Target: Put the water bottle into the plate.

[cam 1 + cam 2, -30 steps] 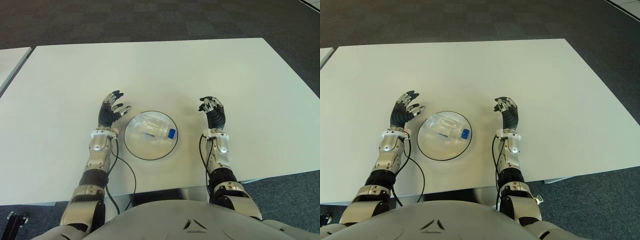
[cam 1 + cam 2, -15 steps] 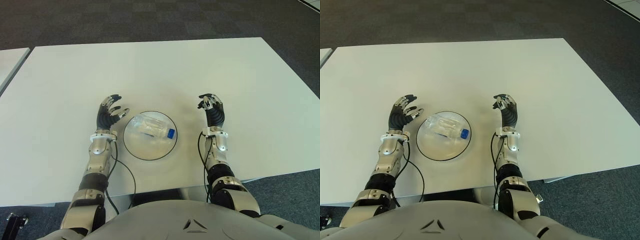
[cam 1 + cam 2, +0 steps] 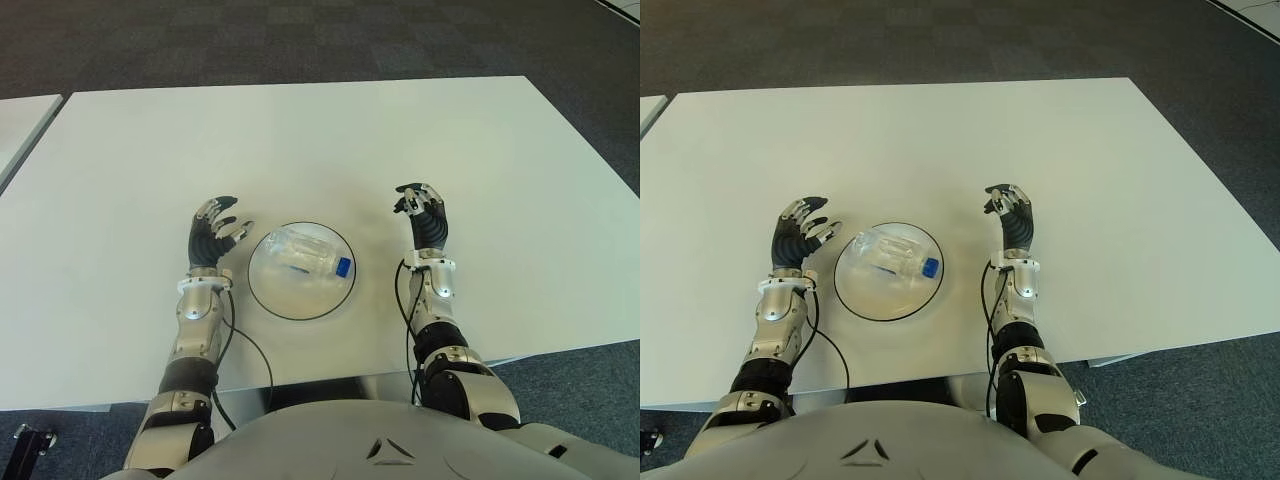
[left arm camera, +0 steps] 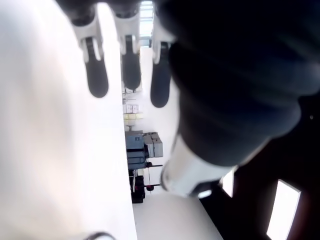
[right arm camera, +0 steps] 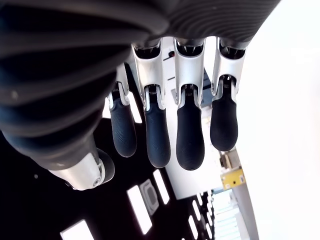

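Since a second ago my left hand (image 3: 212,232) has drawn back toward me and away from the round white plate with the dark rim (image 3: 262,289); my right hand (image 3: 425,216) has barely shifted. In the eye views the clear plastic water bottle with the blue cap (image 3: 310,255) lies on its side inside the plate, on the white surface (image 3: 300,140), and both hands stand apart from it, fingers loosely spread and holding nothing. Lying on its side, the bottle could roll out if an arm nudges the rim. My left wrist view shows only fingertips (image 4: 96,80) and blurred background. My right wrist view shows four fingers (image 5: 190,130) relaxed; neither wrist view shows bottle or plate.
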